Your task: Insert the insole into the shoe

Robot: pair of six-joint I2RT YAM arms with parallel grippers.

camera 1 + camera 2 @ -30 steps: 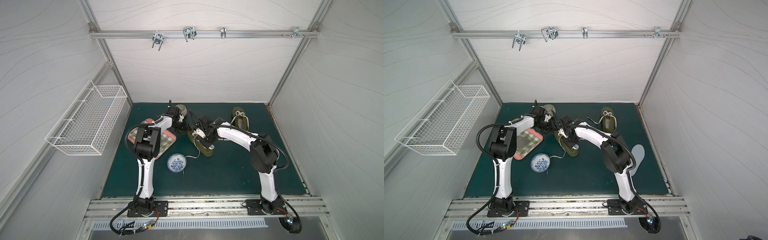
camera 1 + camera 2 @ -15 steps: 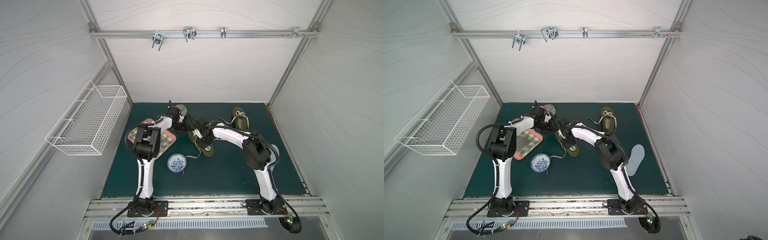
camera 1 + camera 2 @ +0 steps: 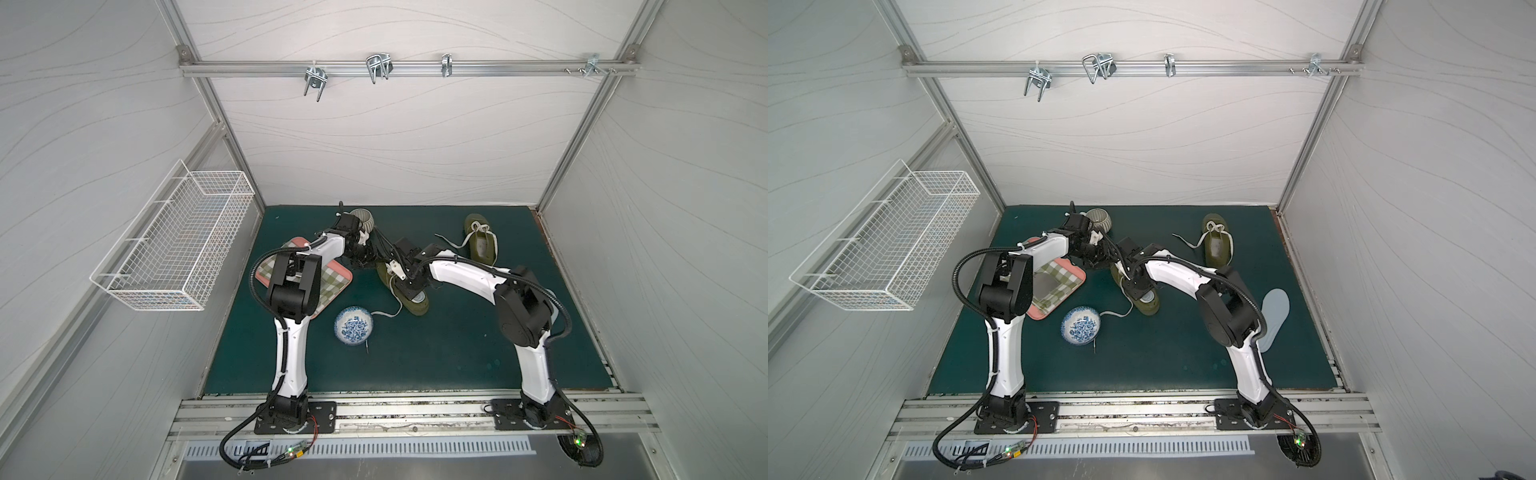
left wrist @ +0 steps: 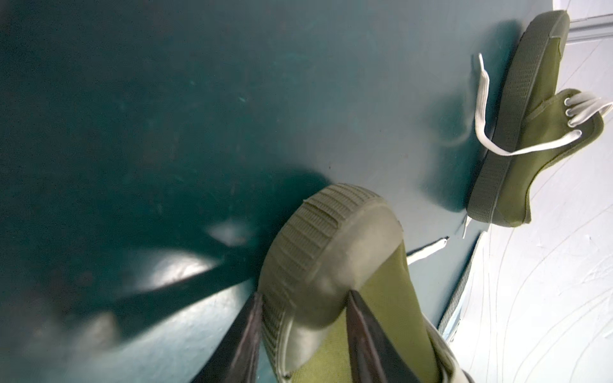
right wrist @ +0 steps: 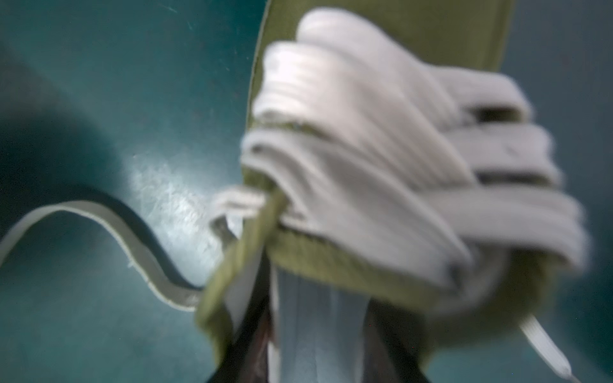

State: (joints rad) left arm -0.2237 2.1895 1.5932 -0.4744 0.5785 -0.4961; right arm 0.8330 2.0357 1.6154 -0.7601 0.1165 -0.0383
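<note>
LIVE | left gripper [image 4: 304, 295]: jaws clamped on the shoe [image 4: 331, 238], toe cap between them | right gripper [image 5: 316, 298]: jaws closed at the shoe mouth; pale insole [image 5: 315, 335] held between them, front end tucked under the laces [image 5: 365, 132] | risk: insole looks only part-way in; if let go, it could buckle or spring back out; laces may snag it

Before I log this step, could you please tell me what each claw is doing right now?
Left claw: closed on the shoe toe.
Right claw: closed on the insole.
</note>
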